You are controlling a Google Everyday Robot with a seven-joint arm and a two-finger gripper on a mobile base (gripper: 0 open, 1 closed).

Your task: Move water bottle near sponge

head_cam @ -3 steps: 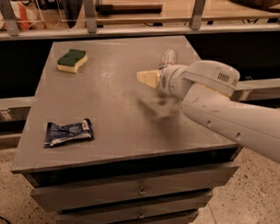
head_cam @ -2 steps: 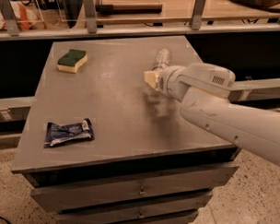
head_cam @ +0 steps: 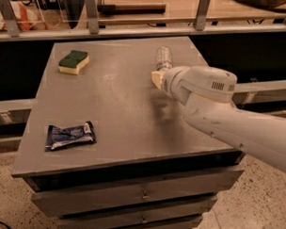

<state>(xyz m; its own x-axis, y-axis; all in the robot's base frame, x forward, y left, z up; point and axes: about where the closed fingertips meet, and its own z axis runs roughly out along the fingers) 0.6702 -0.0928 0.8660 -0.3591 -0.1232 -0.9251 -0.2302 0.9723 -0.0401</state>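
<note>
- camera view: your gripper (head_cam: 157, 78) sits over the far right part of the grey table top (head_cam: 119, 111); only a tan tip shows, sticking out of the white wrist; whether it is wide, narrow or holding something, cannot tell
- water bottle (head_cam: 164, 57) is just beyond the gripper, at its far side, touching it or nearly so; contact cannot be told; clear ribbed body shows, lower end hidden behind the gripper and wrist
- sponge (head_cam: 73, 61) lies flat, green top up, well apart from the gripper, off to its picture-left and slightly farther back, near the table's far left corner; well apart from the bottle too
- dark blue foil packet (head_cam: 69, 136) lies flat, far from the gripper, picture-left and much nearer the camera, by the front left edge
- your white arm (head_cam: 237, 124) runs from the lower right of the picture up to the gripper, above the table's right edge
- drawers (head_cam: 142, 196) sit below the table top, at the front, nearer the camera than the gripper
- a metal rail with posts (head_cam: 92, 13) runs behind the table, beyond the gripper
</note>
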